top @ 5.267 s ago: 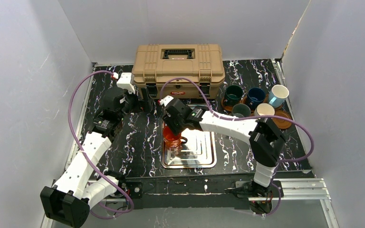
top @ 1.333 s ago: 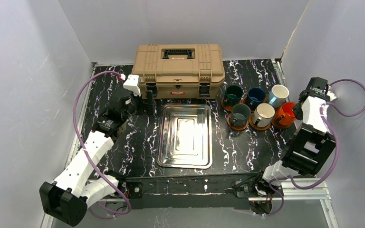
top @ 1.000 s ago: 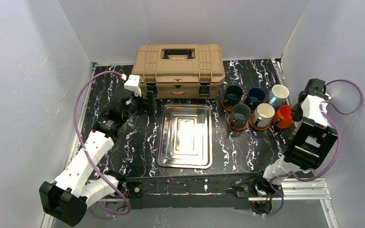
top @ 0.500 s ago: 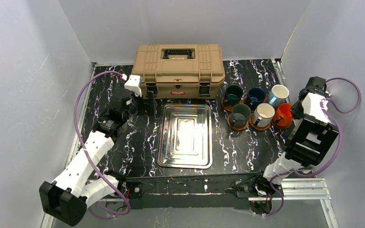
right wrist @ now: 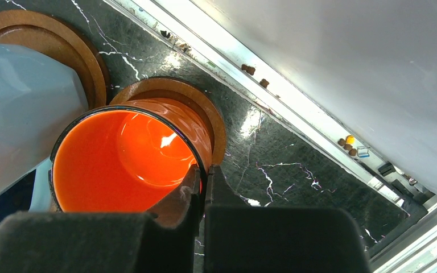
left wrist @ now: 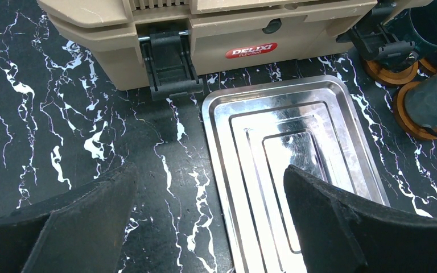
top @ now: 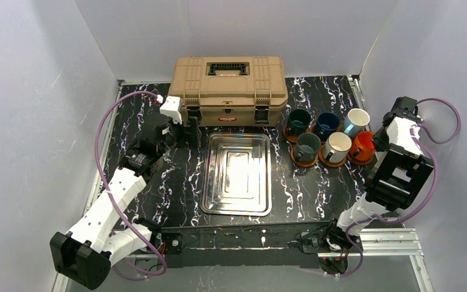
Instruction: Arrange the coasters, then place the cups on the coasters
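Though dark, white-veined tabletop (top: 179, 182) with cups (top: 339, 146) between pale grey walls (top: 237, 27).

1. Plain pale grey walls (top: 231, 30) box the place in at the back and on both sides.
2. The table (top: 176, 176) has a black marble-look top with white veins.
3. A silver metal rail (top: 389, 240) sits at the near right edge.
4. Lighting's bright and even, and the metal strip (right wrist: 273, 108) along the right wall's foot glares.

I see right gripper (right wrist: 203, 182) clamped on orange cup (right wrist: 122, 162) rim | brown coaster (right wrist: 211, 116) under it | white cup (right wrist: 25, 108) beside, on 2nd coaster (right wrist: 62, 40)
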Available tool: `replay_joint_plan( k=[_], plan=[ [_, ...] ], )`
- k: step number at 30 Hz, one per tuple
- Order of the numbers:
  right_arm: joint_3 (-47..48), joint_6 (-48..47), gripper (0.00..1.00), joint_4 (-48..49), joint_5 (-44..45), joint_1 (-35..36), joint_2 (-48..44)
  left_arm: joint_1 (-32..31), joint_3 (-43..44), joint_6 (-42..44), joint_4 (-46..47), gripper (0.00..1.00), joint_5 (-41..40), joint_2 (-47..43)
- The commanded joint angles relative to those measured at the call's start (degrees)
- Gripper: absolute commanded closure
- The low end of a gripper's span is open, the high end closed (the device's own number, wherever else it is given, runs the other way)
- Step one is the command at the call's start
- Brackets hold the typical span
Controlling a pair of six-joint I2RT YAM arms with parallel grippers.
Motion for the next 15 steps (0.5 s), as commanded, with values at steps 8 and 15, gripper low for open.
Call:
replay_joint_plan(
  k=[8,15],
  plan=[
    [3.19,-0.39,0.82,0.27,0.26,-0.44,0.50,-0.34,1.52,0.66,-0.78,0.02,-0.93,-0.58],
    [3.68,-0.42,0.63,-0.31,0.97,-0.44,0.24,-0.36,1.52,0.70,-0.77,0.02,-1.07,-0.68]
  ],
)
